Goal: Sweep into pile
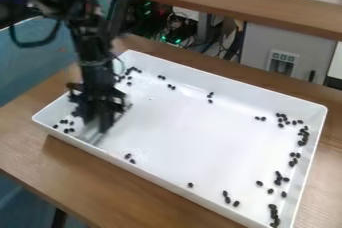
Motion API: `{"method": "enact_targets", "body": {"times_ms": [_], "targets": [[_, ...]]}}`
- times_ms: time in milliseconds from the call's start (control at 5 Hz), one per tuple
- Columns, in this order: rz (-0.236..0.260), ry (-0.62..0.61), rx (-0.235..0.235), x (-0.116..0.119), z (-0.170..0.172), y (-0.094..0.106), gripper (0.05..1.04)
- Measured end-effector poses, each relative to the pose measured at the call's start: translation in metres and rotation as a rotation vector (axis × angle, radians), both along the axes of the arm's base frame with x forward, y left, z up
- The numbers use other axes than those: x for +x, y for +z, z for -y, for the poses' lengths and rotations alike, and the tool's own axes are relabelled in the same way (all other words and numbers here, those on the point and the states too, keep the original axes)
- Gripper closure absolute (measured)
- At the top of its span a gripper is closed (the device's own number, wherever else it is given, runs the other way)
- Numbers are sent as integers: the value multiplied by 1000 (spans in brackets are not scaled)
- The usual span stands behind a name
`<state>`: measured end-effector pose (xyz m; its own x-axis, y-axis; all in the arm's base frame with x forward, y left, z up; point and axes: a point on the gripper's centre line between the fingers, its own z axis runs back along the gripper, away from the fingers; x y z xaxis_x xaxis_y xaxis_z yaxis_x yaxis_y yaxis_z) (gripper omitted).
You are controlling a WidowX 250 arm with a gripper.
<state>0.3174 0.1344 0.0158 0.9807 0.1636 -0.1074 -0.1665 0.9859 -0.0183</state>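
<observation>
1. Jaws of the black two-finger gripper (100,108) are seen low over the left end of a shallow, white, rectangular plastic tray (234,85) in the camera view; whether they are parted or together cannot be told.

2. Small, black, oval, bean-like pieces (301,143) are scattered inside the tray, which is set on a brown wooden table (120,182). Loose groups are strung along the right wall and toward the near right corner, with more at the far left corner and the near left corner. Strays are left beside the near and far walls.

3. No single pile is formed. The sweep is judged to be at an early or middle stage: the central floor is largely bare, but the scattered groups are left to be gathered together.

4. A flat, greyish, blade-like piece (89,133) is seen just below the gripper, near the tray floor. It may be a sweeping tool, though whether it is clamped cannot be confirmed.
</observation>
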Motion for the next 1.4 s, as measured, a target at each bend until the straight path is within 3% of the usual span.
{"method": "enact_targets", "body": {"times_ms": [200, 600, 800, 1000, 1200, 1400], "targets": [[29, 20, -21, 5, -3, 3, 706], [230, -132, -89, 46, 67, 35, 706], [235, -218, -95, 54, 109, 44, 706], [257, -285, -132, 66, 159, 57, 706], [170, -327, -228, 76, 203, 37, 706], [127, -396, -301, 90, 252, 25, 706]]}}
